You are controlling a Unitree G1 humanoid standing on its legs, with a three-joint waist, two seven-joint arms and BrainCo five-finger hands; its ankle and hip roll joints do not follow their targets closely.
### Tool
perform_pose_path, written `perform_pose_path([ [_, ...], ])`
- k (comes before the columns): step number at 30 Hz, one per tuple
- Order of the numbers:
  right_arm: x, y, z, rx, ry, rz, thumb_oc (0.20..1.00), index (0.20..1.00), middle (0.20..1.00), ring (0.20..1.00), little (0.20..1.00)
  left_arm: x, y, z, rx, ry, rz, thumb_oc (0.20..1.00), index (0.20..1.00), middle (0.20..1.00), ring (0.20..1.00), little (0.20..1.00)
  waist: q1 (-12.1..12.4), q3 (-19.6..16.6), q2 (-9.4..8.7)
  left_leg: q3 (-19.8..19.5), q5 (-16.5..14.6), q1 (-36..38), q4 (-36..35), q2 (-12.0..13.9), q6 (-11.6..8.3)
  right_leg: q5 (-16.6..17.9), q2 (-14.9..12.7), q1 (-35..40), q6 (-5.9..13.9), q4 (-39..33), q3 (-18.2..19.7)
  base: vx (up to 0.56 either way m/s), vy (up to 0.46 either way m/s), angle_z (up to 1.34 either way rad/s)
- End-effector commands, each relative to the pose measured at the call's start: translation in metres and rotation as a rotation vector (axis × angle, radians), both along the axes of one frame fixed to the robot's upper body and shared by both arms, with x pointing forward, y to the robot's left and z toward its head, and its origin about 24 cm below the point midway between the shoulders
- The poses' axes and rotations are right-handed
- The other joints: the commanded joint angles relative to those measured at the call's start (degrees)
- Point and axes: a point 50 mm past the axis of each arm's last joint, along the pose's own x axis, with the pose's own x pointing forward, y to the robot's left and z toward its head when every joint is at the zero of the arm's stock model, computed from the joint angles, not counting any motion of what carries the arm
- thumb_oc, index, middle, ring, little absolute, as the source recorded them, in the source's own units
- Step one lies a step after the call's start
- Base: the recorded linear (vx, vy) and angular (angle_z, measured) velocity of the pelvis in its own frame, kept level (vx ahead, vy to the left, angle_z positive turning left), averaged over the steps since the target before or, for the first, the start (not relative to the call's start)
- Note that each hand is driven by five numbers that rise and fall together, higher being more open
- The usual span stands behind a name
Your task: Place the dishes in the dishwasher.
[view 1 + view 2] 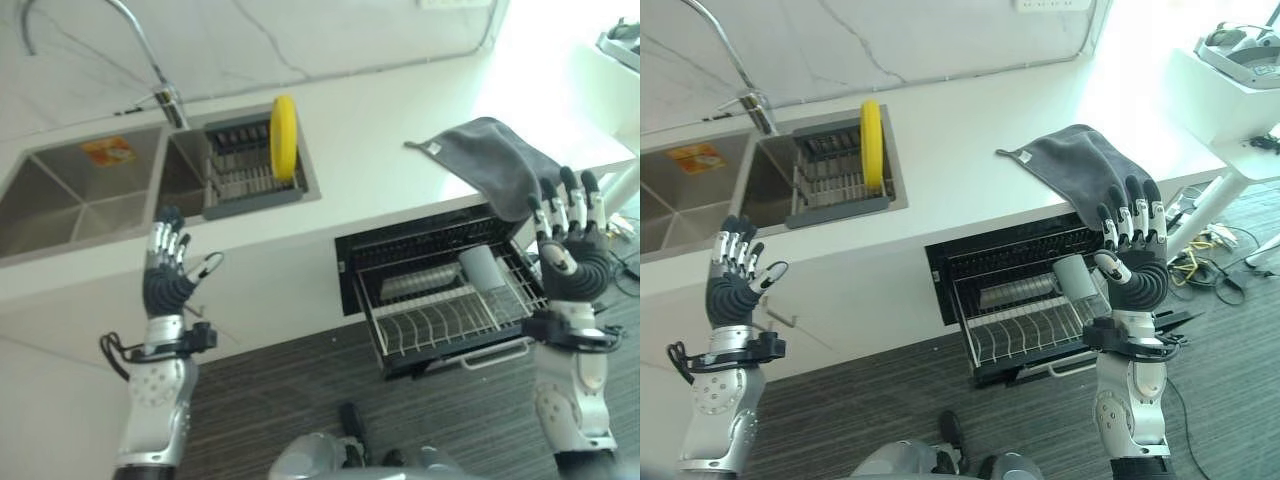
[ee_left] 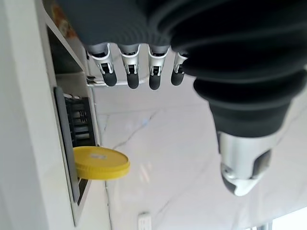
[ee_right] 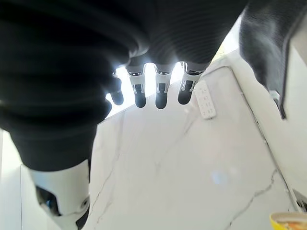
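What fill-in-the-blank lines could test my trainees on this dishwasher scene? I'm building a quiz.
1. The yellow plate stands on edge in the drying rack inside the ____.
2. The dishwasher rack is pulled ____.
3. The grey towel lies on the ____.
4. Both the left hand and right hand hold ____.

Missing: sink; out; counter; nothing

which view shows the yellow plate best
The left eye view: the yellow plate stands on edge in the sink rack, whole and unblocked. The right eye view matches. The left wrist view shows it edge-on; the right wrist view catches a sliver.
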Motion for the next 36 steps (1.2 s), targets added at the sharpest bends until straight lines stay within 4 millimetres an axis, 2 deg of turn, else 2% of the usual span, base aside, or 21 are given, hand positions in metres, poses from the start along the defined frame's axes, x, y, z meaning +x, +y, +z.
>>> perform_pose_path([
  [1, 0.007, -0.002, 0.026, 0.007, -0.153, -0.014, 1.000, 1.000, 1.000, 1.000, 1.000, 0.002, -0.009, 0.025, 0.041, -0.153, -0.063, 1.000, 1.000, 1.000, 1.000, 1.000, 0.56, 0.65, 0.18, -5.74, 3.00, 5.76, -5.23, -0.46, -2.14, 6.94, 1.94, 2.64, 3.84, -5.95, 1.84, 0.08, 0.267, -0.39],
  [4, 0.011, 0.009, 0.026, -0.023, -0.135, 0.020, 1.000, 1.000, 1.000, 1.000, 1.000, 0.003, -0.008, 0.027, 0.014, -0.148, -0.043, 1.000, 1.000, 1.000, 1.000, 1.000, 0.66, 0.17, 1.27, -9.15, 11.31, 4.43, -14.10, 5.41, -5.20, 6.21, 1.81, 3.71, 4.25, -6.90, 5.60, 0.13, 0.357, -0.47],
  [5, 0.011, 0.011, 0.026, -0.038, -0.132, 0.026, 1.000, 1.000, 1.000, 1.000, 1.000, 0.005, -0.008, 0.026, 0.009, -0.140, -0.044, 1.000, 1.000, 1.000, 1.000, 1.000, 0.66, 0.13, 1.53, -10.61, 13.18, 3.97, -15.55, 6.74, -5.89, 5.89, 1.47, 4.04, 4.30, -6.89, 6.41, 0.18, 0.430, -0.36],
  [7, 0.011, 0.015, 0.026, -0.063, -0.121, 0.040, 1.000, 1.000, 1.000, 1.000, 1.000, 0.008, -0.011, 0.025, 0.015, -0.134, -0.065, 1.000, 1.000, 1.000, 1.000, 1.000, 0.20, 0.10, 1.96, -14.45, 14.88, 4.35, -18.39, 8.85, -6.50, 5.15, 0.22, 4.23, 4.73, -6.07, 9.03, 0.21, 0.493, -0.71],
  [8, 0.010, 0.015, 0.026, -0.068, -0.120, 0.031, 1.000, 1.000, 1.000, 1.000, 1.000, 0.009, -0.013, 0.025, 0.019, -0.135, -0.080, 1.000, 1.000, 1.000, 1.000, 1.000, 0.02, 0.09, 2.06, -14.77, 14.85, 4.41, -18.77, 9.04, -6.52, 4.98, -0.21, 4.33, 4.92, -5.83, 9.44, 0.24, 0.553, -0.84],
  [10, 0.008, 0.013, 0.025, -0.063, -0.115, 0.009, 1.000, 1.000, 1.000, 1.000, 1.000, 0.011, -0.015, 0.024, 0.025, -0.135, -0.108, 1.000, 1.000, 1.000, 1.000, 1.000, -0.31, -0.03, 2.58, -15.35, 12.88, 5.83, -19.96, 8.07, -5.87, 4.56, -1.61, 4.24, 5.92, -4.60, 9.94, 0.21, 0.436, -0.59],
  [12, 0.006, 0.006, 0.019, -0.009, -0.091, -0.012, 1.000, 1.000, 1.000, 1.000, 1.000, 0.015, -0.019, 0.022, 0.053, -0.102, -0.157, 1.000, 1.000, 1.000, 1.000, 1.000, -0.87, -0.26, 2.79, -16.06, 10.26, 7.21, -18.74, 6.16, -4.83, 4.75, -3.69, 3.31, 7.08, -2.55, 10.46, 0.21, 0.439, -0.67],
  [15, 0.002, 0.004, 0.012, 0.001, -0.071, -0.026, 1.000, 1.000, 1.000, 1.000, 1.000, 0.018, -0.028, 0.026, 0.135, -0.103, -0.195, 1.000, 1.000, 1.000, 1.000, 1.000, -1.35, -0.52, 2.34, -15.51, 7.21, 8.52, -17.86, 3.09, -1.91, 7.94, -6.79, 1.19, 9.45, -2.11, 10.96, 0.14, 0.301, -0.41],
  [17, 0.002, 0.004, 0.009, 0.016, -0.060, -0.008, 1.000, 1.000, 1.000, 1.000, 1.000, 0.018, -0.028, 0.026, 0.141, -0.096, -0.194, 1.000, 1.000, 1.000, 1.000, 1.000, -1.49, -0.74, 2.25, -14.70, 6.24, 8.89, -17.73, 2.14, -0.66, 9.39, -7.24, 0.43, 9.73, -1.84, 10.90, 0.09, 0.163, -0.40],
  [19, 0.001, 0.006, 0.008, 0.023, -0.060, 0.024, 1.000, 1.000, 1.000, 1.000, 1.000, 0.018, -0.027, 0.026, 0.154, -0.084, -0.175, 1.000, 1.000, 1.000, 1.000, 1.000, -0.93, -0.87, 2.14, -11.51, 5.76, 9.64, -18.14, 2.15, 0.04, 10.88, -7.29, -1.28, 10.18, 0.55, 8.86, 0.05, 0.132, -0.37],
  [20, 0.004, 0.010, 0.008, 0.013, -0.064, 0.056, 1.000, 1.000, 1.000, 1.000, 1.000, 0.016, -0.025, 0.026, 0.160, -0.085, -0.148, 1.000, 1.000, 1.000, 1.000, 1.000, -0.27, -0.80, 2.04, -9.08, 5.68, 10.14, -18.72, 2.50, 0.31, 10.58, -6.64, -1.87, 10.44, 1.21, 5.49, -0.01, 0.065, -0.97],
  [22, 0.007, 0.016, 0.009, -0.005, -0.064, 0.088, 1.000, 1.000, 1.000, 1.000, 1.000, 0.016, -0.023, 0.027, 0.158, -0.087, -0.117, 1.000, 1.000, 1.000, 1.000, 1.000, 0.62, -0.29, 1.73, -6.50, 5.27, 10.44, -18.39, 2.73, 0.06, 10.74, -7.00, -1.72, 10.44, 0.32, 2.13, -0.02, 0.020, -1.30],
  [24, 0.011, 0.019, 0.010, -0.021, -0.058, 0.091, 1.000, 1.000, 1.000, 1.000, 1.000, 0.015, -0.021, 0.027, 0.143, -0.084, -0.101, 1.000, 1.000, 1.000, 1.000, 1.000, 1.00, -0.08, 1.71, -6.15, 5.80, 10.52, -18.94, 2.97, -0.41, 9.25, -5.80, -0.39, 9.74, -3.26, 1.95, 0.01, -0.062, -0.85],
  [27, 0.013, 0.018, 0.011, -0.039, -0.054, 0.095, 1.000, 1.000, 1.000, 1.000, 1.000, 0.008, -0.024, 0.019, 0.141, -0.066, -0.124, 1.000, 1.000, 1.000, 1.000, 1.000, 1.35, -0.93, 0.99, -4.24, 7.75, 10.50, -21.51, 3.76, -1.78, 10.09, -4.25, 2.36, 9.28, -9.32, 0.45, 0.00, -0.134, -0.30],
  [32, 0.012, 0.018, 0.007, -0.037, -0.026, 0.131, 1.000, 1.000, 1.000, 1.000, 1.000, 0.010, -0.027, 0.017, 0.139, -0.065, -0.120, 1.000, 1.000, 1.000, 1.000, 1.000, 0.95, -1.50, 0.53, -4.03, 8.50, 9.96, -21.29, 4.73, -3.00, 9.74, -2.67, 3.52, 8.00, -11.08, 0.13, -0.01, -0.149, 0.00],
  [34, 0.015, 0.023, 0.005, -0.078, 0.008, 0.194, 1.000, 1.000, 1.000, 1.000, 1.000, 0.011, -0.027, 0.015, 0.127, -0.059, -0.103, 1.000, 1.000, 1.000, 1.000, 1.000, 0.72, -1.39, 0.18, -3.65, 7.62, 9.32, -18.08, 5.47, -3.46, 9.09, -2.21, 3.41, 6.84, -10.45, -0.20, -0.02, -0.137, 0.18],
  [36, 0.016, 0.026, 0.005, -0.132, 0.016, 0.221, 1.000, 1.000, 1.000, 1.000, 1.000, 0.011, -0.026, 0.015, 0.112, -0.063, -0.100, 1.000, 1.000, 1.000, 1.000, 1.000, 0.70, -1.04, -0.39, -3.64, 5.06, 8.12, -12.77, 5.10, -2.91, 8.72, -2.37, 3.12, 5.88, -9.70, -0.01, 0.00, -0.080, 0.16],
])
